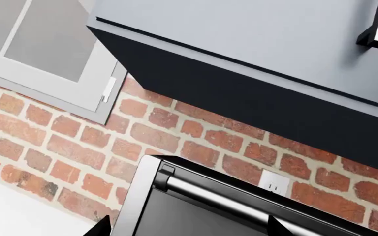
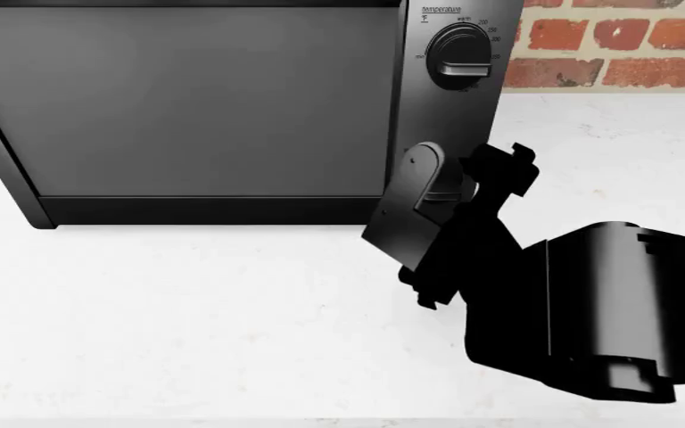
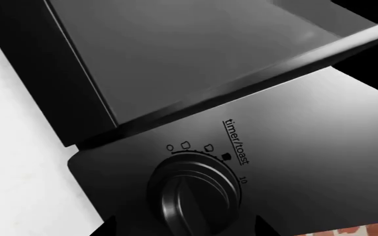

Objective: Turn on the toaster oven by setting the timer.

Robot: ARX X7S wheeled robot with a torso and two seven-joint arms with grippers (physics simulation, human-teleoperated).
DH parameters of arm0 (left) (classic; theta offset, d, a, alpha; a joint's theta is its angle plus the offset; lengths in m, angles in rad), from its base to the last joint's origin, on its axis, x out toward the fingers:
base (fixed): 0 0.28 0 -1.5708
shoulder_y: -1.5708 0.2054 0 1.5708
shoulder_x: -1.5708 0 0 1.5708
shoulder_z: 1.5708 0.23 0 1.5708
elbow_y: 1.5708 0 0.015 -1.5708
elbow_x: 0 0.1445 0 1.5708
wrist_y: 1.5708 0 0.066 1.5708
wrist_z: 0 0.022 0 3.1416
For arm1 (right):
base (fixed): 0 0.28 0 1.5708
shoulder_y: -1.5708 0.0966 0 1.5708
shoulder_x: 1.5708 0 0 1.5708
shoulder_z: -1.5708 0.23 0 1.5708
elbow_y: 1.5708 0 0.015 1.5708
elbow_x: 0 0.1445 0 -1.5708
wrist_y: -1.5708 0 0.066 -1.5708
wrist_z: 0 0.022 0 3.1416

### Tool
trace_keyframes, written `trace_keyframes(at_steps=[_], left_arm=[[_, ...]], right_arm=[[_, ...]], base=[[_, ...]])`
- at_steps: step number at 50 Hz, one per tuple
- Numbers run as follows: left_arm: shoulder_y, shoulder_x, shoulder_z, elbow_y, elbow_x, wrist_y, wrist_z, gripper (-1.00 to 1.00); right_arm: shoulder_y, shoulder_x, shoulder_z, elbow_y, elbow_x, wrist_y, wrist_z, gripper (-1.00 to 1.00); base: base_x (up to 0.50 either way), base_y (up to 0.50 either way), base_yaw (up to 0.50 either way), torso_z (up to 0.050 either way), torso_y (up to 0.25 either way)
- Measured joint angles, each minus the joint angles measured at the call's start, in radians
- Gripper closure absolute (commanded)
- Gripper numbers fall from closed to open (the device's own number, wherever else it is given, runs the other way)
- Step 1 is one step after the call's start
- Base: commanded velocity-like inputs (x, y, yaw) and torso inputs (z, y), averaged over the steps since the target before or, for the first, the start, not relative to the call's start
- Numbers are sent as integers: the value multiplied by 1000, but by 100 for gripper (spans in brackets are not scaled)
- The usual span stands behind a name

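The toaster oven (image 2: pixel 200 107), a wide dark grey box with a large dark glass door (image 2: pixel 188 98), stands on the white worktop (image 2: pixel 176 321) against a red brick wall (image 2: pixel 628 45). Its control panel lies at the door's right side: above, the larger knob (image 2: pixel 462 55) labelled "temperature"; below it, the timer (image 3: pixel 196 199), a round black knob with a raised bar, marked "timer/toast" with small icons and a "10".

In the head view the timer is partly hidden behind the right tool (image 2: pixel 456 178), and the oven's top and left edge are cut off. In the right wrist view the knob's lower part runs out of frame.

The right arm reaches forward from lower right, its tool at the timer with fingers apart on either side of the knob; contact cannot be judged. The left wrist view shows only two dark finger tips (image 1: pixel 100 228) of the left tool, apart, facing the oven's handle (image 1: pixel 222 196), a wall outlet (image 1: pixel 273 183) and a cabinet (image 1: pixel 255 54).
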State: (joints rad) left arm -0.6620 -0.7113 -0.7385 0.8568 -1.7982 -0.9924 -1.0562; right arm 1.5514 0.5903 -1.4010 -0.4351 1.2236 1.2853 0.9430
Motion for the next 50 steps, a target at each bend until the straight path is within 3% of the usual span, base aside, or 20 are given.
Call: trace_keyframes(at_steps=[12, 13, 50], left_arm=[[5, 0, 1, 0, 4, 2, 3, -100], [5, 0, 0, 0, 4, 3, 3, -100], [30, 0, -8, 6, 6, 11, 11, -100]], right_arm=[[0, -2, -7, 9, -9, -7, -5, -100], [0, -2, -7, 10, -9, -8, -5, 100], [-3, 10, -1, 8, -49, -13, 18, 100]], base=[[0, 0, 0, 0, 0], [0, 0, 0, 0, 0], [2, 1, 2, 0, 0]])
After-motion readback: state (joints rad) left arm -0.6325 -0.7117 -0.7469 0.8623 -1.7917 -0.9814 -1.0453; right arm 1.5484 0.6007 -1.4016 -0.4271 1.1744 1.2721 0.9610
